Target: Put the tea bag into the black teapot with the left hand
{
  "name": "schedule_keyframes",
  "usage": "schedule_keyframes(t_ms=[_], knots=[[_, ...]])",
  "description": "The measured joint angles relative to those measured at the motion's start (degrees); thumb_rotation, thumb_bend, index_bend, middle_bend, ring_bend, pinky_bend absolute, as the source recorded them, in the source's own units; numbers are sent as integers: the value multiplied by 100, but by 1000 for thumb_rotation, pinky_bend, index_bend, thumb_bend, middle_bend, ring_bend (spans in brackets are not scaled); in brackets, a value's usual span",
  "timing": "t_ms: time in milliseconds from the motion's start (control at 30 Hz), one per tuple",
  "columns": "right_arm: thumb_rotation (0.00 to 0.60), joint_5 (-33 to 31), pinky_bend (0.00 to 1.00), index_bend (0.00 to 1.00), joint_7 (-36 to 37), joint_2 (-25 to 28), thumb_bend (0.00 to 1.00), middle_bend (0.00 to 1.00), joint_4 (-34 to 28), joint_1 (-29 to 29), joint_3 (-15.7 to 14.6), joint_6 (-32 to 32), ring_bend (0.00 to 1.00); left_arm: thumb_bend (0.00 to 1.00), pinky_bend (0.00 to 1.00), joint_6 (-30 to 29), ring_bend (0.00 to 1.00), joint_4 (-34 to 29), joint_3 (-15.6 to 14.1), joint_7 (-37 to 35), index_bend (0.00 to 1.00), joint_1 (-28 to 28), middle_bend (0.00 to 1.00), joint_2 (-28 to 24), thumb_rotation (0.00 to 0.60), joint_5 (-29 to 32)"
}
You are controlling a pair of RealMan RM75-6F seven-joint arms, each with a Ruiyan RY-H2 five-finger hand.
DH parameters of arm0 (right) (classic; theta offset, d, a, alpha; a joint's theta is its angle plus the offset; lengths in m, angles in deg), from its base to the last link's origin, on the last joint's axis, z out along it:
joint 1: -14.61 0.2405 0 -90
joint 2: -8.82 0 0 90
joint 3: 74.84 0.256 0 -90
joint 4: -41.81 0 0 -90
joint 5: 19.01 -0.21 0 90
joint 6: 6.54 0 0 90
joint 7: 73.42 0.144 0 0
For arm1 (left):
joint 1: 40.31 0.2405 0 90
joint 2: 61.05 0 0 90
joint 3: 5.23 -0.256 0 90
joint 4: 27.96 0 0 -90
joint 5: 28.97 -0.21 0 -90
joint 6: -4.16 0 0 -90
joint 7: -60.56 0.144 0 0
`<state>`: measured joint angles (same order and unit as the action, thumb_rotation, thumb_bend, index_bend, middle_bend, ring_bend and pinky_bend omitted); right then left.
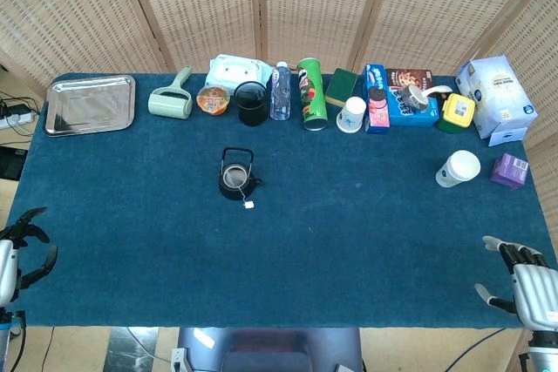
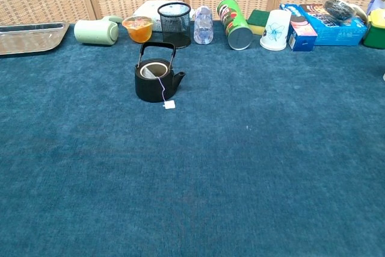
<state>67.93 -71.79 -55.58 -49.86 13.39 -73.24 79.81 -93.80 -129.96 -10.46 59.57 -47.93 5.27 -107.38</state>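
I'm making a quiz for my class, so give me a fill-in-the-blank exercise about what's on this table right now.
1. The tea bag's string hangs over the rim of the black ____, and its paper tag lies on the cloth.
2. The metal tray sits at the table's far ____ corner.
3. The left hand holds ____.
4. The green chip can is tipped over beside a white paper ____.

Missing words: teapot; left; nothing; cup

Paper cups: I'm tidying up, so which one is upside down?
The floral paper cup in the back row; the lidded cup at right stands upright.
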Motion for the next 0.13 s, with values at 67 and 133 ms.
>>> schedule_keyframes(t_ms=[67,133], knots=[[600,-4,226,232,12,-17,237,331,21,-1,-8,-9,274,419,438,68,387,9,47,-26,212,37,511,16,600,-18],[600,9,226,232,24,-17,237,331,24,-2,-10,7,274,420,438,131,387,16,97,-27,215,63,512,26,600,-48]])
